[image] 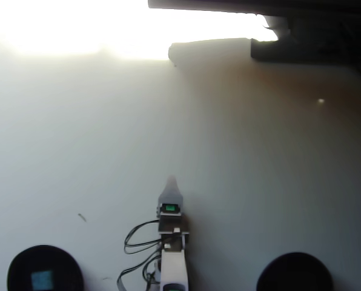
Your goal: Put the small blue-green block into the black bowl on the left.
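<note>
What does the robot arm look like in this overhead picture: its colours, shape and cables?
The arm is slim, white and grey. Its gripper narrows to a pale, pointed tip. A small green light glows behind the tip. Thin black cables loop out on its left side.
</note>
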